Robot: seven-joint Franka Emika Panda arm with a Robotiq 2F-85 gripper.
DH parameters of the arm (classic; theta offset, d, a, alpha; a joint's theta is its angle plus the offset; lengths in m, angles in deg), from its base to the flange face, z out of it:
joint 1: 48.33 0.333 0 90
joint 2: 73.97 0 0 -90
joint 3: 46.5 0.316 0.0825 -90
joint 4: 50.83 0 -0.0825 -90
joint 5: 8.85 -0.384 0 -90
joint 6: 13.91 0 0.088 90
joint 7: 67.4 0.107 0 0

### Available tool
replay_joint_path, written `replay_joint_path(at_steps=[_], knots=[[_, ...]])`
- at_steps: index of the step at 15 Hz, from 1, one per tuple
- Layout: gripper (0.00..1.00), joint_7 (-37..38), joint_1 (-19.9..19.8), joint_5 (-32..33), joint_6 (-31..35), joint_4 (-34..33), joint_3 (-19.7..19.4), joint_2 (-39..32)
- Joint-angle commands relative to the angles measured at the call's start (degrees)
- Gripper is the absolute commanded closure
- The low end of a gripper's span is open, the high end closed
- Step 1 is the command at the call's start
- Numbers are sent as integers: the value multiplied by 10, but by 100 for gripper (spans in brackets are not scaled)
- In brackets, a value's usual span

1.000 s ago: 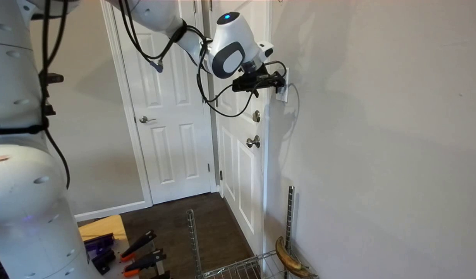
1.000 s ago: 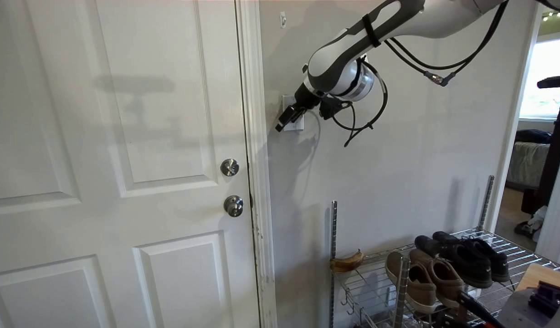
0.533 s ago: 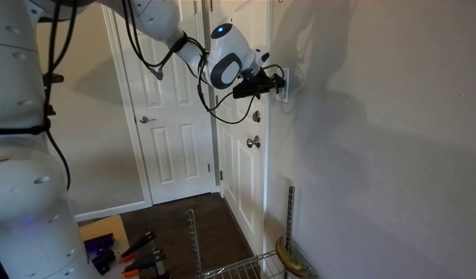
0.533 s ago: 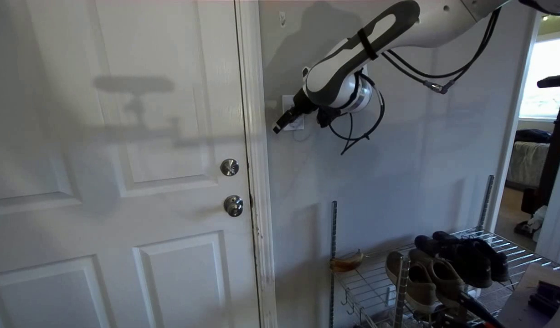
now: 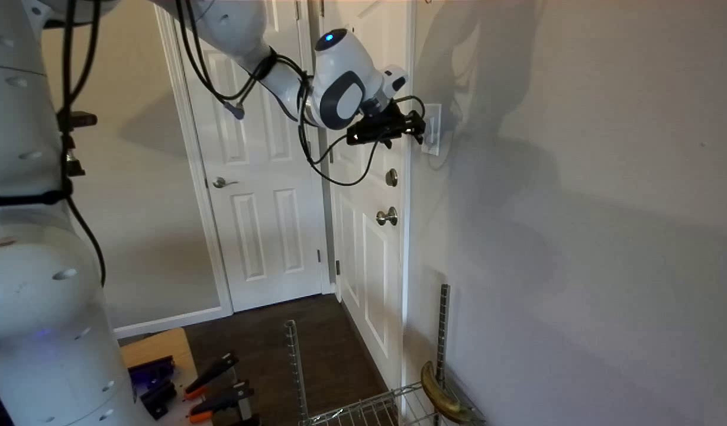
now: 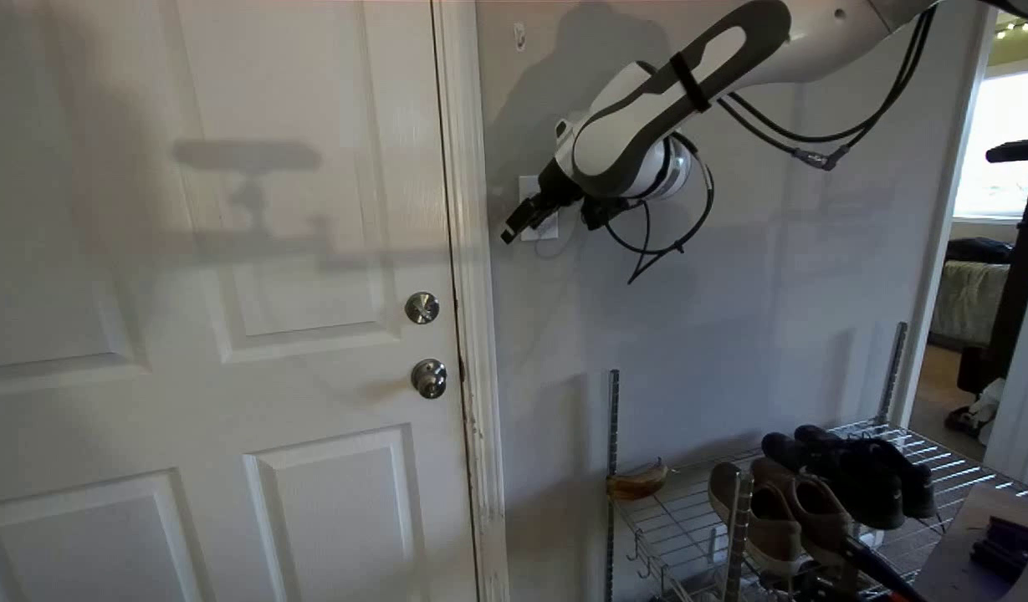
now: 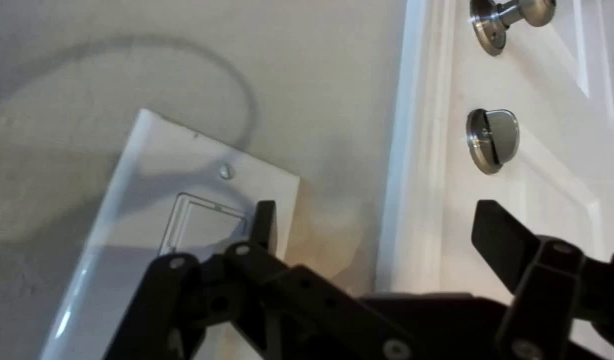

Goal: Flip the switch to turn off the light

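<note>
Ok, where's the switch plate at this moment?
The switch plate is on the wall, lower left in the wrist view, partly hidden by the pincer, left of the door.

Dim light surrounds me; the window (image 6: pixel 999 113) glares white, and a looped shadow (image 7: pixel 250 100) crosses the switch plate (image 7: pixel 132 225).

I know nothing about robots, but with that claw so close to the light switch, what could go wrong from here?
The wall looks dimmer than a second ago, so the light may already be off; with the open gripper close to the switch, another nudge might turn it back on. Also, a cable loops down loosely from the arm; if the arm drops lower, the loop might snag on the door knob.
</note>
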Motion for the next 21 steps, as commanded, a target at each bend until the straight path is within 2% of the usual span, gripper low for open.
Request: replay_joint_path(at_steps=[1, 5, 9, 12, 13, 21], knots=[[0, 120, 13, 78, -50, 64, -24, 87], [0, 277, -20, 195, -78, 95, -14, 142], [0, 360, -31, 230, -110, 110, -2, 171], [0, 391, -30, 227, -134, 108, 4, 175], [0, 356, -20, 211, -115, 96, -7, 158], [0, 358, -19, 211, -117, 96, -7, 158]])
